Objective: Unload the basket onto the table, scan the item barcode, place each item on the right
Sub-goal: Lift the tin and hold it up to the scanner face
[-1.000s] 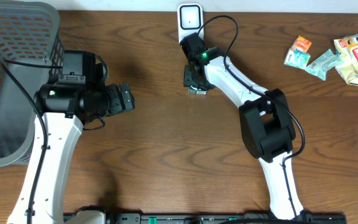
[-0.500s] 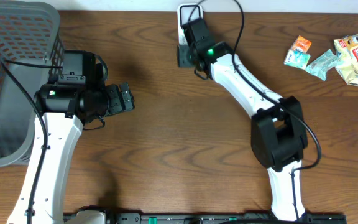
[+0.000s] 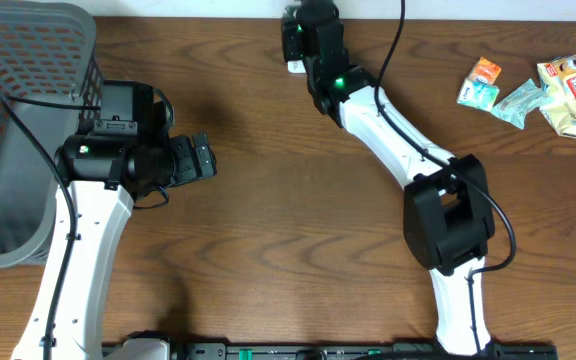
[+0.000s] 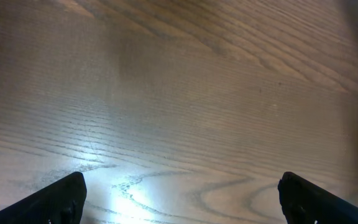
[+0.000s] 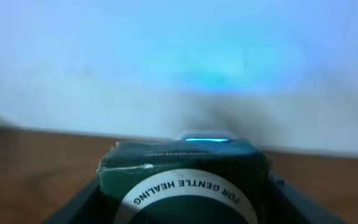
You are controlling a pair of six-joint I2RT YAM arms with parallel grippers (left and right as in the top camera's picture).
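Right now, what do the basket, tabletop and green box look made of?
Basket: grey moulded plastic, matte, open lattice walls. Tabletop: wood or wood-look laminate, low sheen; grain and glare show. Green box: probably card under clear film; glossy, wrinkled seam on top.

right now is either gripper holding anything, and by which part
Right gripper grips the dark green item by its opposite sides; left gripper is open, empty.

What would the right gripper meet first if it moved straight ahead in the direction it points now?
Most likely the white barcode scanner: its lit top shows just beyond the dark green box that the right gripper holds, with the pale wall behind. The gap between them is unclear.
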